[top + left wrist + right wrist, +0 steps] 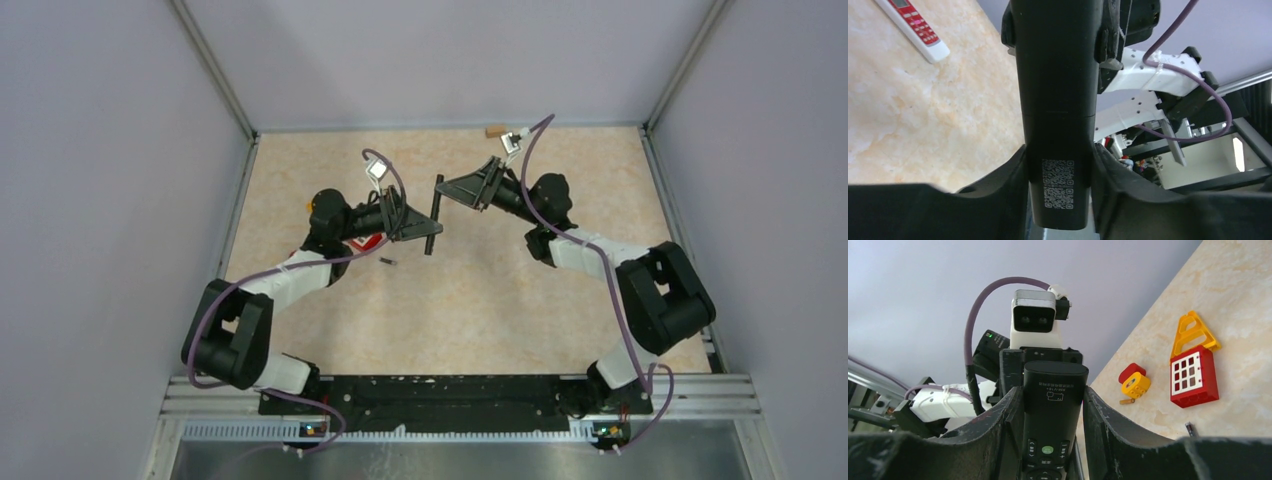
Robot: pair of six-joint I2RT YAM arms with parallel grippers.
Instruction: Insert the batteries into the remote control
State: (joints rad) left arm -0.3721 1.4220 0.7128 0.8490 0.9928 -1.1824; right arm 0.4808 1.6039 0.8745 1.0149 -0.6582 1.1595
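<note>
A black remote control (pixel 434 214) hangs above the table between my two arms. My left gripper (pixel 424 233) (pixel 1060 156) is shut on its lower end, and a QR label faces the left wrist camera. My right gripper (pixel 443 190) (pixel 1052 396) is shut on the other end, with the button side (pixel 1048 450) facing its camera. One battery (pixel 388 262) (pixel 1189 429), a tiny dark cylinder, lies on the table just below the left gripper. Whether the remote's battery bay is open cannot be told.
A white and red remote (pixel 913 25) lies on the table under the right arm. Toy blocks sit near the left arm: a yellow triangle (pixel 1193 332), a red window block (pixel 1194 376) and a red-yellow block (pixel 1134 380). A small tan piece (pixel 494 130) lies at the back wall.
</note>
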